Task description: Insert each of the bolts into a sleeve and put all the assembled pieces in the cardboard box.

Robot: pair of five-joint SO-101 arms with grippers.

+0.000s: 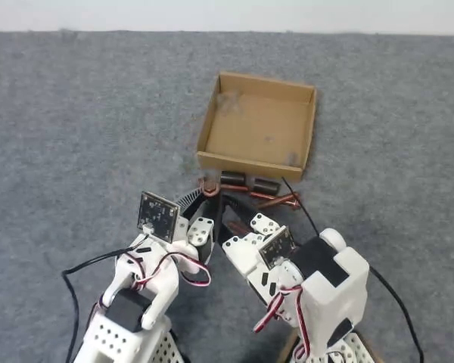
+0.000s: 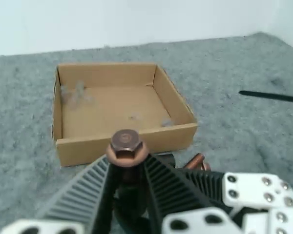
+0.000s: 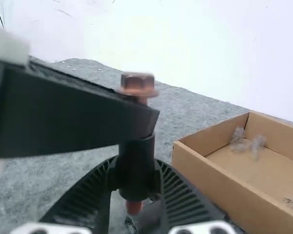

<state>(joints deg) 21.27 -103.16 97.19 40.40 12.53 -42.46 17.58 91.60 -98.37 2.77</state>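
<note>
A copper bolt (image 2: 126, 144) stands upright with its shaft through a black sleeve (image 3: 136, 163). My left gripper (image 2: 127, 168) is shut on the bolt just under its head. My right gripper (image 3: 135, 192) is shut on the sleeve lower down, and the bolt's tip pokes out beneath. In the high view both grippers (image 1: 200, 195) (image 1: 221, 219) meet just in front of the cardboard box (image 1: 296, 157), which has only a few bits of clear plastic in it. Two loose sleeves (image 1: 232, 179) (image 1: 266, 184) and loose bolts (image 1: 276, 200) lie on the carpet along the box's near wall.
Grey carpet (image 1: 76, 136) stretches wide on both sides of the box. A black cable (image 1: 299, 203) runs from the right arm toward the box's near right corner, past the loose bolts.
</note>
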